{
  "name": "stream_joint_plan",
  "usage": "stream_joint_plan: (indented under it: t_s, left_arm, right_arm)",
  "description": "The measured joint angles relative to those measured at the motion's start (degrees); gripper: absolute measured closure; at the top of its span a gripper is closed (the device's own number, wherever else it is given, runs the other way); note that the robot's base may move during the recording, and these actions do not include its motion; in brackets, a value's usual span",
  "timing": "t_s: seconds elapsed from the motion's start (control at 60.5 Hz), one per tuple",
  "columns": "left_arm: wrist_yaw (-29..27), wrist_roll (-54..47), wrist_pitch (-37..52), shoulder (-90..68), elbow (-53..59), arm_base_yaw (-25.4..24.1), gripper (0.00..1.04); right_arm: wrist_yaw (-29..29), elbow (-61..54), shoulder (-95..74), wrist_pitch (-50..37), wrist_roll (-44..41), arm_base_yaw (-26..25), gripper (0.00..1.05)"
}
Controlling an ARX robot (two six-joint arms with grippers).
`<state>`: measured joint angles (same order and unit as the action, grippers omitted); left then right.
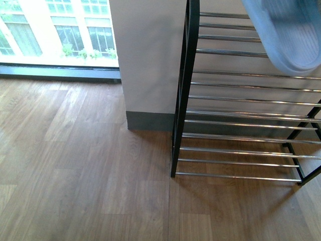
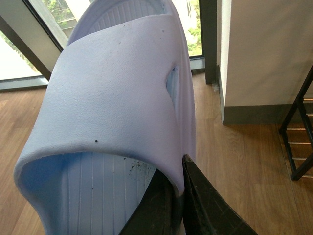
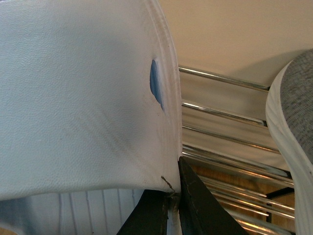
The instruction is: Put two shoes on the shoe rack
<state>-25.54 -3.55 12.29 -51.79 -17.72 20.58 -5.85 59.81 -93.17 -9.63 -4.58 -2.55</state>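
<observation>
Left wrist view: the left tool (image 2: 182,196) is clamped on the side edge of a pale-blue slide (image 2: 117,107), its two dark fingers (image 2: 208,208) pinching the rim where the strap meets the sole. The slide fills the picture ahead of the tool, its long axis running away from the fingers toward the window (image 2: 29,44), its ribbed footbed showing under the strap. It hangs clear of the wooden floor (image 2: 244,156). A corner of the shoe rack (image 2: 299,137) stands off to one side, by the wall (image 2: 266,54).

In the right wrist view the right tool (image 3: 175,196) grips a second slide (image 3: 83,98) the same way, fingers closed on the edge beside the strap's small side slot. Just beyond it lie the silver bars (image 3: 225,117) of the rack, and a grey knit sneaker (image 3: 296,107) with a white sole shows at the picture's edge, near the bars; whether it rests on them I cannot tell.

The front view shows that second slide held against the rack's upper tiers, footbed toward the camera, its length slanting downward. The lower tiers hold nothing.
</observation>
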Motion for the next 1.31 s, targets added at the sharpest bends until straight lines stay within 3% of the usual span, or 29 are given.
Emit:
stream_joint_plan:
  t_s: [0.165,0.595,1.124,1.305]
  left_arm:
    - [0.0,0.0,0.0,0.0,-0.02,0.0,1.03]
    - [0.02,0.0,0.0,0.0,-0.02,0.0,1.03]
    - [0.0,0.0,0.0,0.0,-0.02,0.0,1.03]
    - [0.0,0.0,0.0,0.0,-0.02,0.0,1.03]
  right_arm:
    - [1.75,10.71,-9.42,6.82,-2.19,-2.1,1.03]
    - [9.79,24.33,-19.61,13.07,-5.7,-5.16,1.03]
    - [12.37,29.68,-23.85,17.14,-5.57,-6.12,1.03]
    - [13.51,29.68,-23.85,16.13,-5.55,-6.25,0.81]
